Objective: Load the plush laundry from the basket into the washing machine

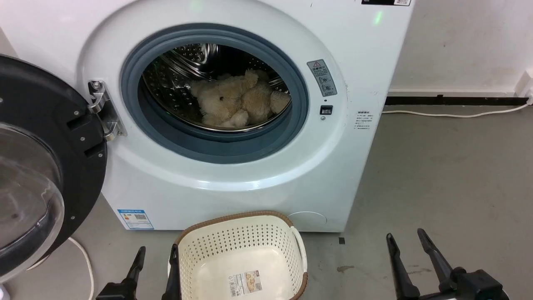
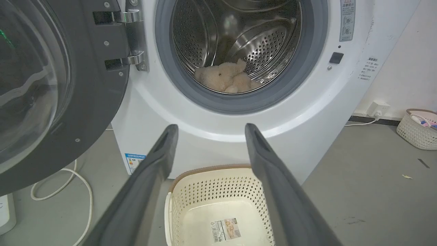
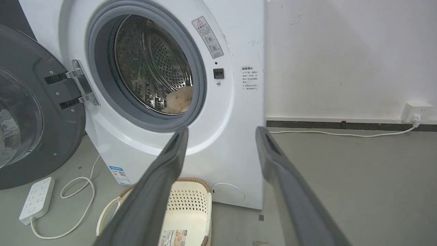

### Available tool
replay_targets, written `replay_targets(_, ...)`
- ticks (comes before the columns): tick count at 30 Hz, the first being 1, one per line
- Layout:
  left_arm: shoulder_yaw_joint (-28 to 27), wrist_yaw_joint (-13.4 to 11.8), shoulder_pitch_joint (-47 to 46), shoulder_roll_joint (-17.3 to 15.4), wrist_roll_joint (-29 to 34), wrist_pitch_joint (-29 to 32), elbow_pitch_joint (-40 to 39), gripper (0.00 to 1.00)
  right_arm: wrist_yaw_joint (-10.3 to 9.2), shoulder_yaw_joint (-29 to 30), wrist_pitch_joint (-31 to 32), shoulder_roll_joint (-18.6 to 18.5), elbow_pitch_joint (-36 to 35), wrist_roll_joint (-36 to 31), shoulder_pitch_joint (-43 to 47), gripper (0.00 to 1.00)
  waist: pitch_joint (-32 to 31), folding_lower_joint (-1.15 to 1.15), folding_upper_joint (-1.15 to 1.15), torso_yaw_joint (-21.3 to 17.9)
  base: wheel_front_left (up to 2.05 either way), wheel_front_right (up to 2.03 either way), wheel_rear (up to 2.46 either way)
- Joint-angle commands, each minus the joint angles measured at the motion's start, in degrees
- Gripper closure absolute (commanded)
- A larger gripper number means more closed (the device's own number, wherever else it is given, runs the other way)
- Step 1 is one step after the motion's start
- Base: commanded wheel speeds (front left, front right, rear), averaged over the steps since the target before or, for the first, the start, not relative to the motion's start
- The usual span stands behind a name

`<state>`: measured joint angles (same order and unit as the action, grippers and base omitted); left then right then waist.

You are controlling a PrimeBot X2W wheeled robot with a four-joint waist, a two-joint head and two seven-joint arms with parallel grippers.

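The fluffy beige plush laundry lies inside the steel drum of the white washing machine. Its black-framed glass door hangs open to the left. On the floor in front stands the cream basket, holding nothing but the paper label on its bottom. My left gripper is open beside the basket's left rim. Over bare floor to the right of the basket, my right gripper is open.
A white cable loops on the floor under the door, by a white power strip. Another cable runs along the wall to a socket. A second basket stands far right. Grey floor spreads to the right.
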<state>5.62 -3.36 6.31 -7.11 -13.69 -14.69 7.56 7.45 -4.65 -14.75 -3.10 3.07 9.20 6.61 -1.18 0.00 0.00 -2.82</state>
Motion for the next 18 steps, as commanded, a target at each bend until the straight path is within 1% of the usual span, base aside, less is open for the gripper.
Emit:
replay_targets(1, -0.6, 0.3, 0.9, 0.3, 0.3, -0.3, -0.2, 0.0, 0.03, 0.0, -0.3, 0.2, -0.2, 0.1, 0.8, 0.0, 0.0, 0.0, 0.0, 0.1, 0.0, 0.0, 0.0)
replay_targets(7, -1.8, 1.8, 1.5, 1.0, 0.9, -0.3, 0.8, 0.0, 0.03, -0.2, -0.3, 0.2, -0.1, 0.3, 0.7, 0.0, 0.0, 0.0, 0.0, 0.7, 0.0, 0.0, 0.0)
replay_targets(8, -1.7, 1.7, 0.8, 0.9, 0.6, 0.0, 0.8, 1.0, 0.0, -0.1, 0.0, 0.0, 0.0, 0.0, 0.0, 1.0, 0.0, 0.0, 0.0, 0.7, 0.0, 0.0, 0.0)
replay_targets(18, -1.8, 1.8, 0.4, 1.1, 1.3, 0.9, 0.3, 1.0, -0.01, 0.1, 0.9, 0.0, -0.2, -0.5, -0.4, 1.0, 0.1, 0.0, 0.0, 0.9, 0.0, 0.0, 0.0)
